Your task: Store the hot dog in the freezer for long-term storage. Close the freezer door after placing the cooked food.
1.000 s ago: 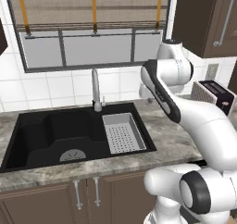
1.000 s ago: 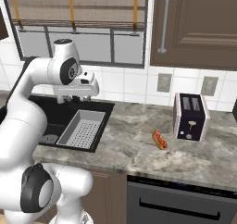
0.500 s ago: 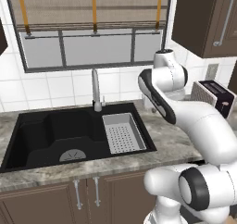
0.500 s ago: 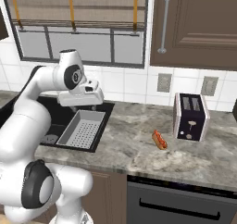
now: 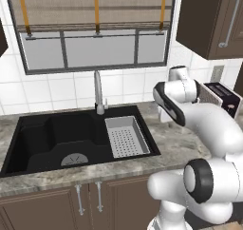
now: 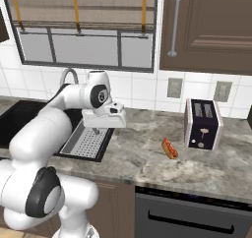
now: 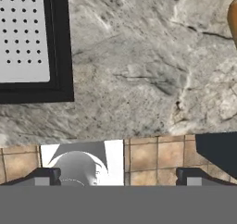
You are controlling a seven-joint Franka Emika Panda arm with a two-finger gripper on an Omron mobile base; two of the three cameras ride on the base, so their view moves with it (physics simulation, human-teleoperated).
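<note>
I count one hot dog (image 6: 169, 148) lying on the grey stone surface (image 6: 142, 158), between the sink (image 6: 29, 118) with its single perforated tray (image 6: 88, 142) and one two-slot toaster (image 6: 202, 124). Two wall outlets (image 6: 174, 87) sit above. No writing is readable. My gripper (image 6: 96, 131) hangs over the tray's edge, jaws released and empty.

I have the white arm folded up from the base, elbow high, forearm reaching forward over the counter's (image 6: 147, 158) near part. The wrist is bent so the hand points straight down at the stone. My gripper (image 6: 96, 132) hangs above the counter beside the sink (image 6: 29, 121) edge, apart from the surface, fingers (image 7: 45, 176) spread wide, nothing between them.
</note>
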